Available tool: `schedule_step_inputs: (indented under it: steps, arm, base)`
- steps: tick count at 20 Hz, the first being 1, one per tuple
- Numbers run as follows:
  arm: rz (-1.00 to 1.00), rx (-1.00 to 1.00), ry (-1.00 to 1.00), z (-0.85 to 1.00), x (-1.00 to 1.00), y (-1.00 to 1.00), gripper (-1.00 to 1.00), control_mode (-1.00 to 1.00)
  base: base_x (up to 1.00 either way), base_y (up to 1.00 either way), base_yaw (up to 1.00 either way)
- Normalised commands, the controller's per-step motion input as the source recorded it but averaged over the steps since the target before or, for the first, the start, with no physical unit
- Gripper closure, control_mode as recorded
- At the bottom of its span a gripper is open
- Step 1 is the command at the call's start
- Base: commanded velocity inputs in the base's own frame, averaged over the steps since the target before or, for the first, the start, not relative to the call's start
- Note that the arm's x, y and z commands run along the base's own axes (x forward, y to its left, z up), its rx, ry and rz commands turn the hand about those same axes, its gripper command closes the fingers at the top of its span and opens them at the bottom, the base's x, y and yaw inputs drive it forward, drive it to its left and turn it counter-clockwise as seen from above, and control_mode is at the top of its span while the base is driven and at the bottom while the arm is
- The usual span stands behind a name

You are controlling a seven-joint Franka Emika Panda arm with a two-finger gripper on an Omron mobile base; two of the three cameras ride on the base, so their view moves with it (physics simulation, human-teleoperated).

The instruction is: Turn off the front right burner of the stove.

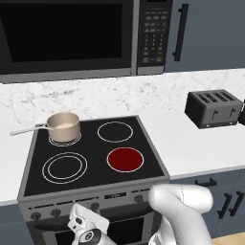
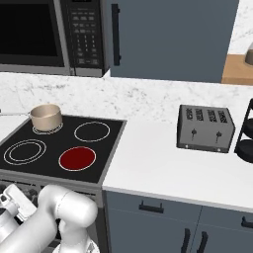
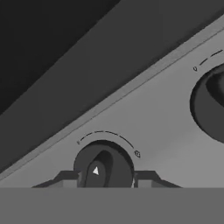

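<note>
Pincer [image 3: 103, 180] fingers flank knob [image 3: 103, 168]; contact unclear.

The stove [image 1: 95, 158] is a black glass-top range set in the white table — small dark knobs along its grey front panel. Its front right burner [image 1: 125, 159] glows deep red inside one thin ring.

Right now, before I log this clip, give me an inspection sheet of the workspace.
Surface: white counter on both sides of the stove.
Job's things: front right burner glows deep red; the other three zones are dark. Knob sits between the fingertips.
Clutter: pot on the back left zone; toaster on the counter.
Hand: open, one fingertip on each side of the knob; contact cannot be told.
Cables: nothing seen.
Surroundings: microwave above the stove, blue-grey cabinets.
</note>
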Motion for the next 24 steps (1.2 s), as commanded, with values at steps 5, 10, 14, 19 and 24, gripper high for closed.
schedule_step_inputs:
  steps: [5,10,14,19,24]
  arm:
    - [-0.16,0.56,-0.18,0.14,0.00,-0.27,1.00,-1.00]
    - [-0.20,0.69,-0.25,0.15,-0.09,-0.28,1.00,-1.00]
    - [-0.23,0.75,-0.26,0.16,-0.15,-0.31,1.00,-1.00]
    - [-0.25,0.80,-0.28,0.15,-0.16,-0.36,1.00,-1.00]
    - [-0.24,0.83,-0.31,0.13,-0.15,-0.34,1.00,-1.00]
  base:
    - [0.00,0.00,0.00]
    - [0.00,0.00,0.00]
    - [0.00,0.00,0.00]
    - [0.00,0.00,0.00]
    - [0.00,0.00,0.00]
